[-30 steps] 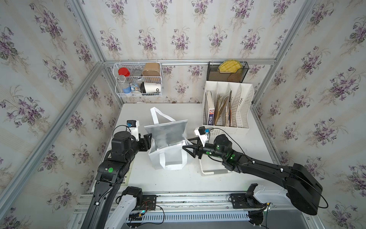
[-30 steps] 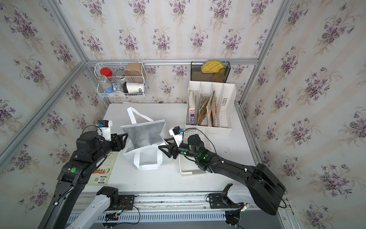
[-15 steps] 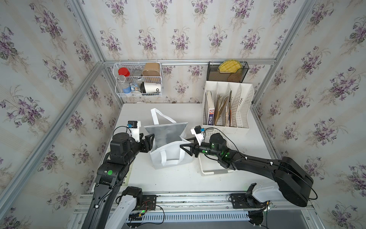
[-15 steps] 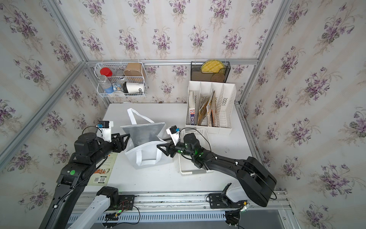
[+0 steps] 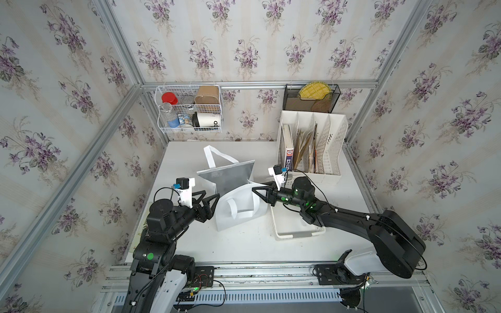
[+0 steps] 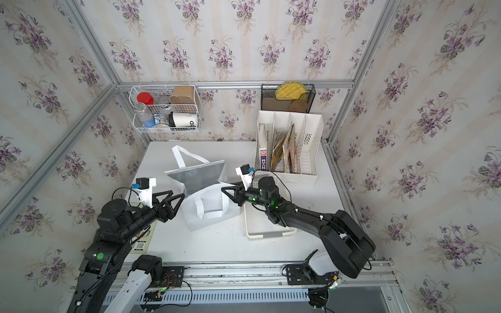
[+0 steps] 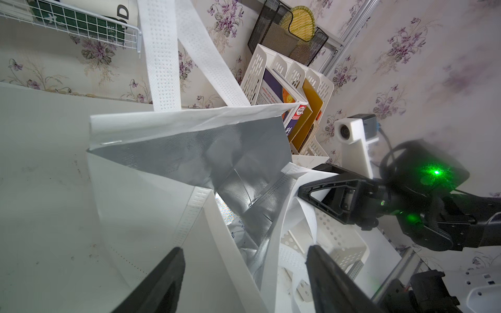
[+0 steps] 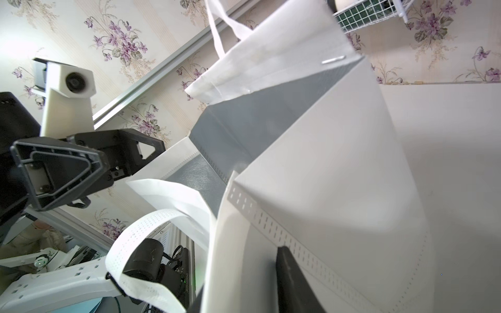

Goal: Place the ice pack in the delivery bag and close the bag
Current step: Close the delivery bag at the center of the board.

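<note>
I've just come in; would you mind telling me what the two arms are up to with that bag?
Both arms are at the delivery bag, which stands open on the table. The right gripper has its jaws either side of the bag's rim; whether they pinch it is unclear. The left gripper is open beside the opposite wall, holding nothing. A crinkled pale pack lies inside the bag, probably the ice pack.

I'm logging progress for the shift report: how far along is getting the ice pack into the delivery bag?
Looks done: what seems to be the ice pack, a crinkled white packet, lies inside the delivery bag. In hand: the right gripper straddles the bag's rim; the left gripper is open beside it. Left: probably some more handling of the bag.
</note>
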